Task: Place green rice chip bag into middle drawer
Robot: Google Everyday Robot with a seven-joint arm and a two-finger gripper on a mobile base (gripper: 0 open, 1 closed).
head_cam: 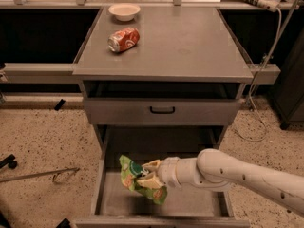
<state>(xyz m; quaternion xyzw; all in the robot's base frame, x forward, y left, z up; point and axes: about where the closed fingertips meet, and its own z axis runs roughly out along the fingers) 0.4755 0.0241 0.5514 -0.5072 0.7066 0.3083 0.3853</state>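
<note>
The green rice chip bag [135, 180] is crumpled, light green with a dark-green logo, and hangs over the left part of the open middle drawer [190, 204], a wide grey tray pulled out below the cabinet. My gripper [149, 174] is shut on the green rice chip bag, its tan fingers pinching it from the right. My white arm reaches in from the lower right. The bag is held just above the drawer floor, casting a shadow on it.
A red-orange soda can [123, 39] lies on its side on the cabinet top, with a white bowl [124, 11] behind it. A closed drawer front with a small black handle [162, 110] sits above the open drawer. A cable hangs at the right.
</note>
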